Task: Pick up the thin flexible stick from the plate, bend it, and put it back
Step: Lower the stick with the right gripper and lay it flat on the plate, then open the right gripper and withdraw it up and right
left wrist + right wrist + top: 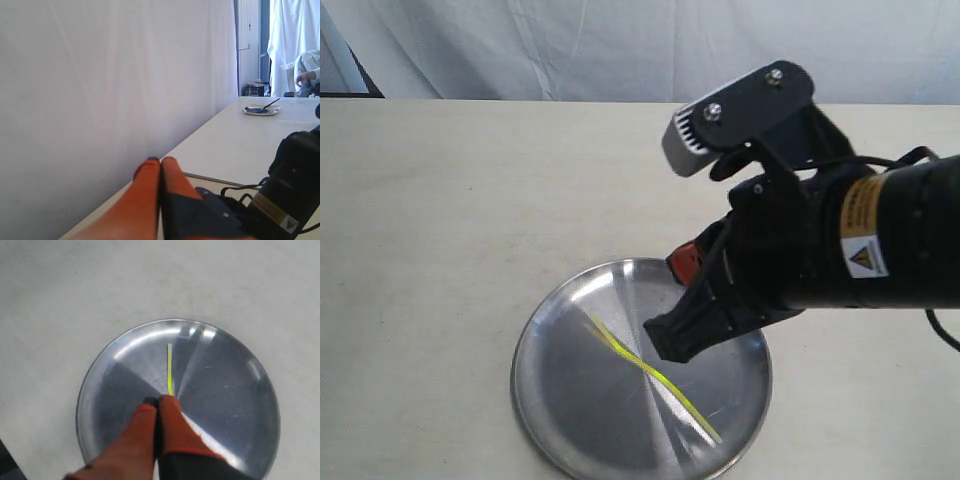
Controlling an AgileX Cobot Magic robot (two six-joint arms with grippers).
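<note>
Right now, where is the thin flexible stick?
In the exterior view the thin flexible stick runs diagonally across the plate, low in the picture, with the right gripper well above it.

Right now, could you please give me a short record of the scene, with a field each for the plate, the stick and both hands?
plate: round, shiny silver, on the pale table
stick: thin, yellow-green, lying straight across the plate, not bent
right hand: over the plate, fingers together, tips well above the stick; it holds nothing
left hand: fingers together, holding nothing, facing a white curtain; outside the exterior view
</note>
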